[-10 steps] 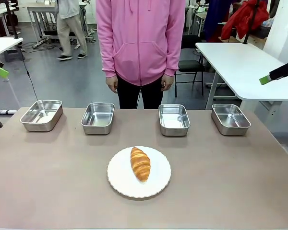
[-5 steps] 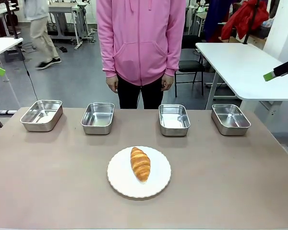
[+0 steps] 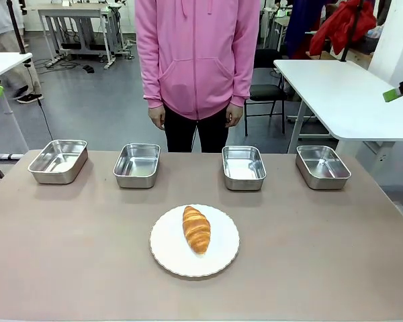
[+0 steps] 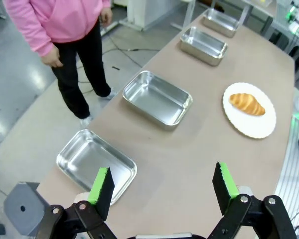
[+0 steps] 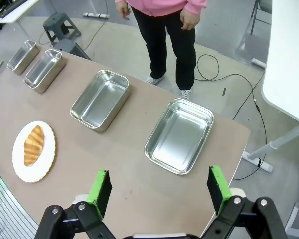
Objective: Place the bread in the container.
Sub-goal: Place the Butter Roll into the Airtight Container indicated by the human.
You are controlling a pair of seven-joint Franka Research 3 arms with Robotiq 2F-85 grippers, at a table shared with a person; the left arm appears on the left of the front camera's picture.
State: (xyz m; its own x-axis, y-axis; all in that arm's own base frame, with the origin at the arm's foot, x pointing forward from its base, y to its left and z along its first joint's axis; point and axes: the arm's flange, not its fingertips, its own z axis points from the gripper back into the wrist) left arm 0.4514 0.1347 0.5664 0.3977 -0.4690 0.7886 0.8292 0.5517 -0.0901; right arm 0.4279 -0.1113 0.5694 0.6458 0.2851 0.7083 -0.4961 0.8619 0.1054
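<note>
Bread (image 3: 196,229): lies on a round white plate (image 3: 166,260), mid-bench (image 3: 67,268) toward the near edge, apart from the four steel pans (image 3: 136,178) ranged along the far edge. All four pans are empty; which one is the container cannot be told.

The front view gives this layout and the person (image 3: 198,60) standing behind the far edge, hands hanging.

The wrist views give the jaws. Left gripper (image 4: 162,183): spread wide, holding nothing, high above the bench's left end. Right gripper (image 5: 158,189): likewise spread and empty, above the right end.
</note>
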